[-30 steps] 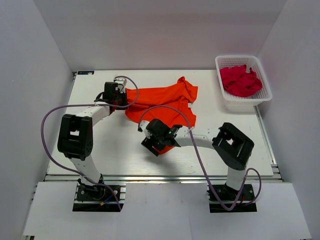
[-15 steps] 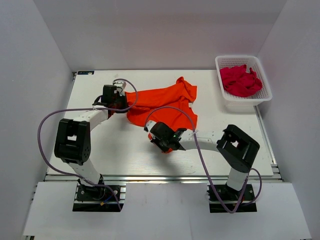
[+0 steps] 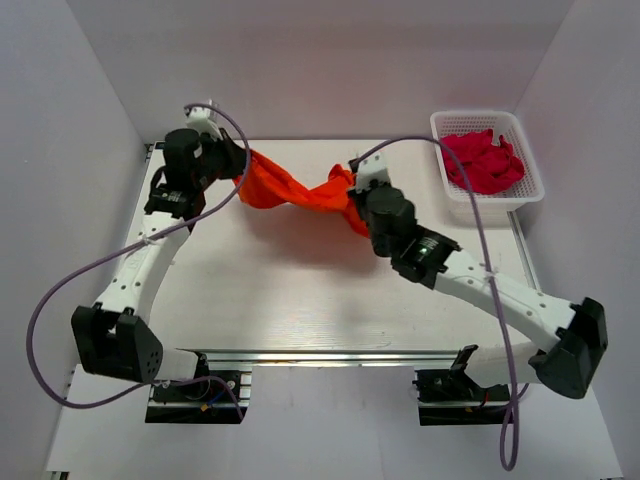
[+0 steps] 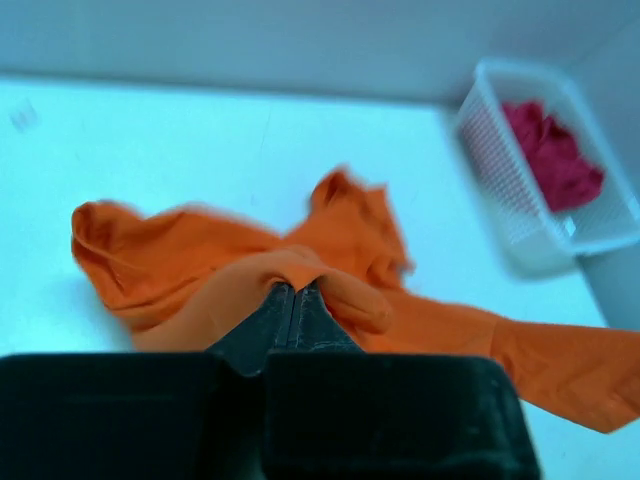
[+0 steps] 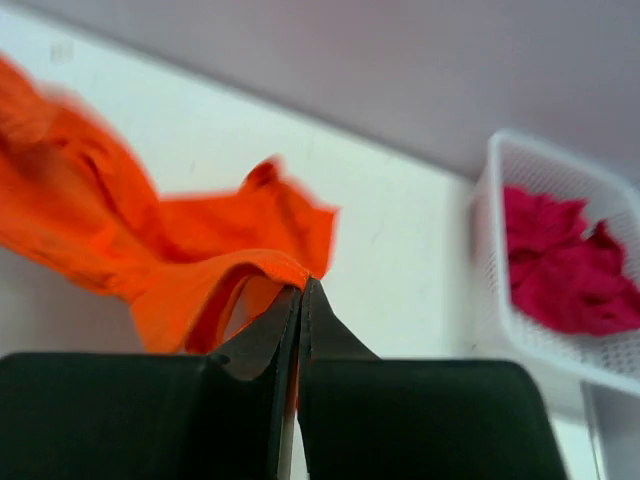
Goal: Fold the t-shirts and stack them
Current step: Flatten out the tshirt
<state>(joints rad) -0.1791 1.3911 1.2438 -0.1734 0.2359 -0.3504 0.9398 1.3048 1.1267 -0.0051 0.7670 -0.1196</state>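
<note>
An orange t-shirt (image 3: 300, 190) hangs stretched in the air between my two grippers, above the back of the white table (image 3: 260, 290). My left gripper (image 3: 238, 162) is shut on its left end, and my right gripper (image 3: 352, 192) is shut on its right end. In the left wrist view the fingers (image 4: 293, 303) pinch a fold of the orange t-shirt (image 4: 200, 260). The right wrist view has the jaws closed on a hem of the orange t-shirt (image 5: 200, 250). A crumpled pink t-shirt (image 3: 483, 160) lies in the basket.
A white plastic basket (image 3: 490, 204) stands at the back right of the table, also seen as the basket (image 4: 510, 190) in the left wrist view and the basket (image 5: 500, 280) in the right wrist view. Grey walls close in the table on three sides.
Both arms have risen and swung toward the back, lifting the orange t-shirt off the table. The right gripper shut on the shirt's near edge and carried it up and right.
</note>
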